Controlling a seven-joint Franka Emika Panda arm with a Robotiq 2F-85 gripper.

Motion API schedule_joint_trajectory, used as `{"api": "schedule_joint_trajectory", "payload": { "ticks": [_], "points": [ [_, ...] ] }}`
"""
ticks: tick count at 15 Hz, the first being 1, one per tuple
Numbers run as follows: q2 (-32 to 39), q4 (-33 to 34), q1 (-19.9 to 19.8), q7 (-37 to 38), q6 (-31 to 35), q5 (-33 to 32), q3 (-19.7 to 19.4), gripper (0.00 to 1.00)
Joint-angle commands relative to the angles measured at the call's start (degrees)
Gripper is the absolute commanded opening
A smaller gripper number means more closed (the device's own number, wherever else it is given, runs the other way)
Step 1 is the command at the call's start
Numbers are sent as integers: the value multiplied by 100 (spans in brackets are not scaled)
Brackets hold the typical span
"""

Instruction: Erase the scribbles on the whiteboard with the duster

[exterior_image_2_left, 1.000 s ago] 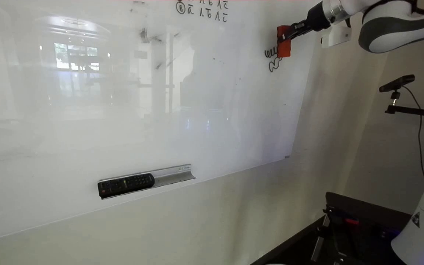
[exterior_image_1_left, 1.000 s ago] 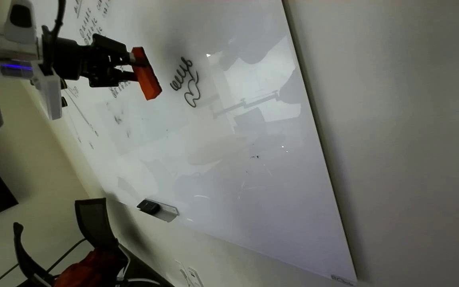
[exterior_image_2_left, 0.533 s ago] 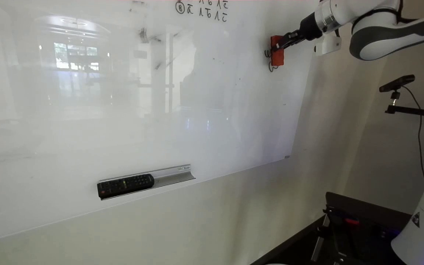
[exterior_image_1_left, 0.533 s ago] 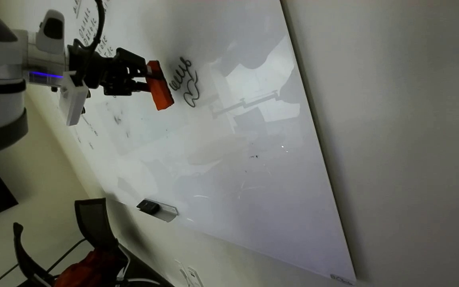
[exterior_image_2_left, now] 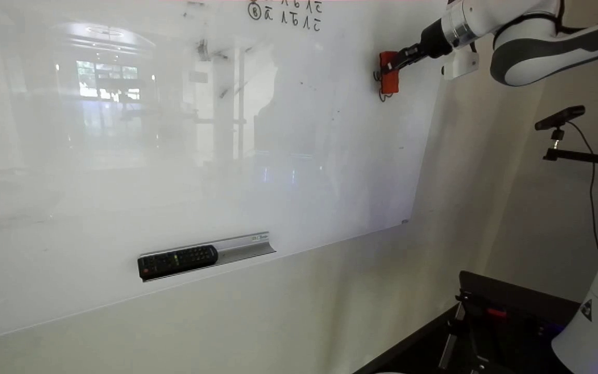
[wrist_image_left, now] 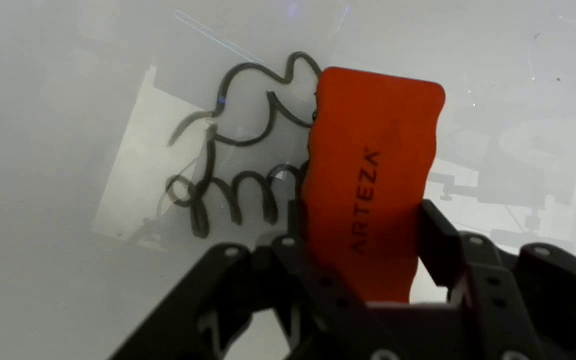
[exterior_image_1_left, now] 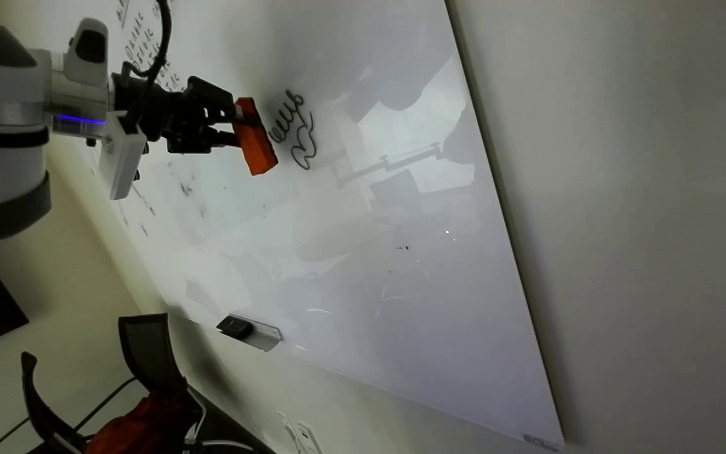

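The red-orange duster [wrist_image_left: 375, 175] with dark lettering is held between the black fingers of my gripper [wrist_image_left: 360, 220]. The duster also shows in both exterior views [exterior_image_1_left: 254, 135] [exterior_image_2_left: 390, 78], close in front of the whiteboard [exterior_image_1_left: 350, 284] [exterior_image_2_left: 325, 171]. I cannot tell whether it touches the board. The gripper [exterior_image_1_left: 237, 126] reaches the duster from the arm side. The black scribbles [wrist_image_left: 240, 142] lie left of the duster in the wrist view, their right end hidden behind it. In an exterior view the scribbles [exterior_image_1_left: 293, 129] are whole, just right of the duster. Elsewhere the duster covers most of them [exterior_image_2_left: 384, 97].
A small metal tray [exterior_image_2_left: 247, 246] at the board's lower edge holds a black remote [exterior_image_2_left: 177, 261]. Smaller writing [exterior_image_2_left: 288, 18] stands higher on the board. A chair [exterior_image_1_left: 149, 353] stands below the board. A camera on a mount [exterior_image_2_left: 559, 118] stands beside the arm.
The arm and the held duster have moved closer to the scribbles, mostly in the first half second, and only slightly since. The scribbles look unchanged.
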Motion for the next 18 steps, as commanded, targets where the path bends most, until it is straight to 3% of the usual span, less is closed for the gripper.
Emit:
{"api": "schedule_joint_trajectory", "payload": {
  "ticks": [1,6,7,12,18],
  "points": [
    [278,246,187,-489,407,-97,-231,30],
    [384,264,1055,-1986,548,626,-978,30],
    [516,194,613,-2644,822,1363,-652,30],
    [495,187,767,-4762,998,3313,-692,30],
    [418,118,684,-6208,983,4960,-613,30]
  ]
}}
